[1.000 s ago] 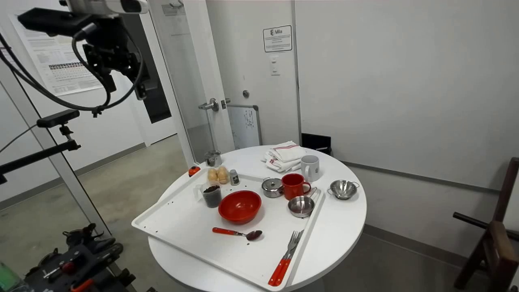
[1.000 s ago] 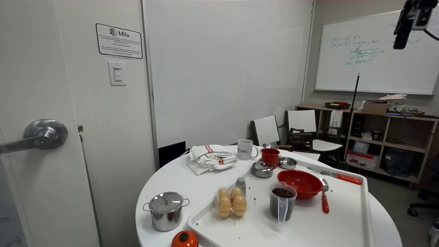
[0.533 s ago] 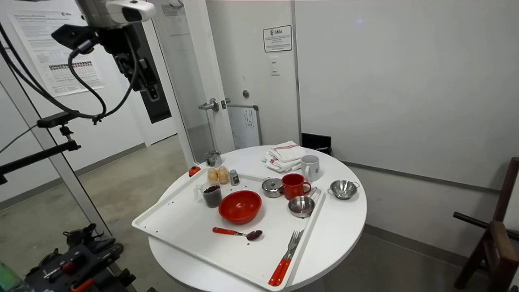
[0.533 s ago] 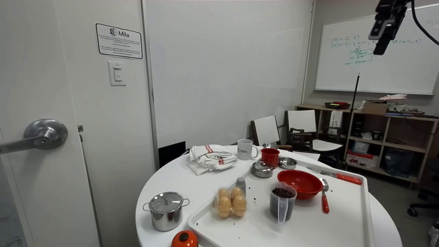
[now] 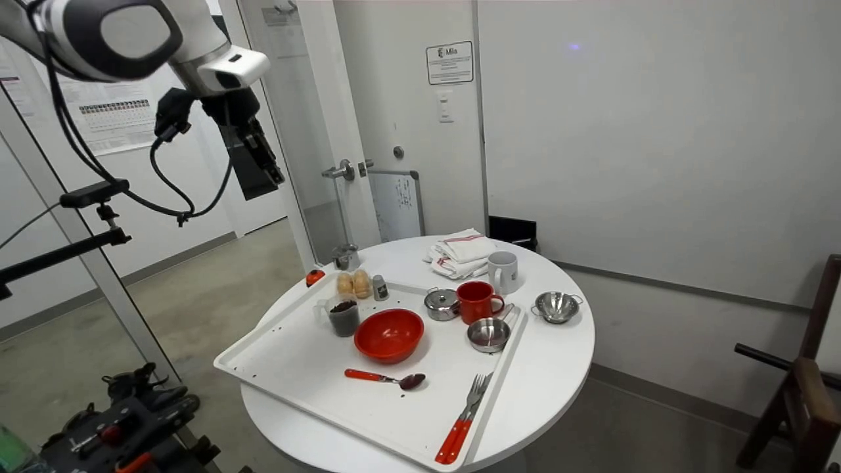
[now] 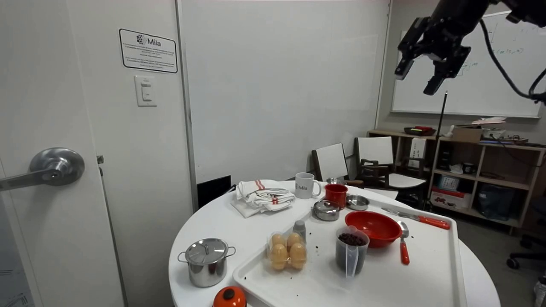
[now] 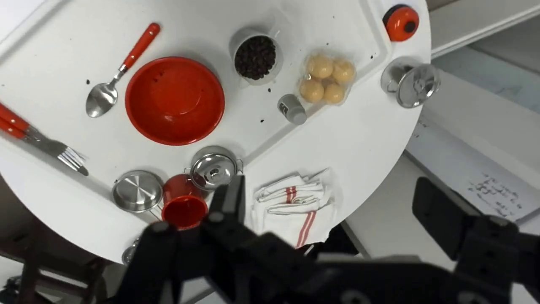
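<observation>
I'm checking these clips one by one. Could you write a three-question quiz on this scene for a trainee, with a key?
1. True or false: the gripper is shut on the spoon.

2. Which of these lies off the white tray?
A. the red bowl
B. the folded towels
C. the measuring cup

3. How many eggs does the wrist view show?

Key:
1. False; it stands open, with nothing in its grasp.
2. B; they lie on the round table, beyond the tray's edge.
3. Four.
</observation>
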Motion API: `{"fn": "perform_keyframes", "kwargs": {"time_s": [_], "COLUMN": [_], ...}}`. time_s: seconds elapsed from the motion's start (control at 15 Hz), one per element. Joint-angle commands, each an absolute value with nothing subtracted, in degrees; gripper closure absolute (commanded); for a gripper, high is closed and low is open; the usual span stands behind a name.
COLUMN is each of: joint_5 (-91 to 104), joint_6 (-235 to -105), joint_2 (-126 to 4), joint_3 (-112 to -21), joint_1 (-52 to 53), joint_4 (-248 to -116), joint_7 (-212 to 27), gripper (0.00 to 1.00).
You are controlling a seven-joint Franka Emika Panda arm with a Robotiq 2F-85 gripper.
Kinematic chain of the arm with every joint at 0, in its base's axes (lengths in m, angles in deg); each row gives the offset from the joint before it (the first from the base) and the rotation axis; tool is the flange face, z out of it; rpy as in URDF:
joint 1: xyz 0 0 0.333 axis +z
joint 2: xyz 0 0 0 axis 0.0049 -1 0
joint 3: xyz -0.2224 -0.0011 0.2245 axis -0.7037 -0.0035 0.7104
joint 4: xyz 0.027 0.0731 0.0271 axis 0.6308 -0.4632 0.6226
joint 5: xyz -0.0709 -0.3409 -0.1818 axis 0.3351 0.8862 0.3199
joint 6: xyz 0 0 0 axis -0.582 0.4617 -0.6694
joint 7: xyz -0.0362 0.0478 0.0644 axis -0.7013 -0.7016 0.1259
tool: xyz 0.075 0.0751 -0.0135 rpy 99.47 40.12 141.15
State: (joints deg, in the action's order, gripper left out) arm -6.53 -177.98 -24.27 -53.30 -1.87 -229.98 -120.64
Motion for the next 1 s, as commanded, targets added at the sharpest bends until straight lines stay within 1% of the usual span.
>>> {"fn": "perform_keyframes", "kwargs": {"time_s": [0.0,0.13,0.27,0.4,0.53,0.6,0.67,0.73,0.93], "joint_5": [0.2,5.5,11.9,17.9,23.1,24.5,23.4,23.5,22.7], "joint_6": [-187.7,-191.1,-191.7,-188.2,-181.6,-176.9,-172.3,-178.1,-173.7], "joint_2": [-31.8,-34.5,-35.6,-35.6,-36.8,-39.2,-41.7,-37.9,-40.3], "joint_3": [-48.4,-43.3,-37.6,-32.6,-29.1,-28.6,-36.6,-40.1,-42.7], "joint_1": [-6.2,-12.4,-19.7,-25.9,-28.4,-27.0,-17.3,-16.4,-10.8], "joint_4": [-229.2,-229.3,-229.7,-229.5,-227.9,-226.2,-224.8,-228.4,-226.6], "joint_7": [-135.7,-144.3,-152.9,-161.2,-169.2,-171.9,-170.5,-168.4,-169.6], "gripper": [0.00,0.00,0.00,0.00,0.00,0.00,0.00,0.00,0.00]}}
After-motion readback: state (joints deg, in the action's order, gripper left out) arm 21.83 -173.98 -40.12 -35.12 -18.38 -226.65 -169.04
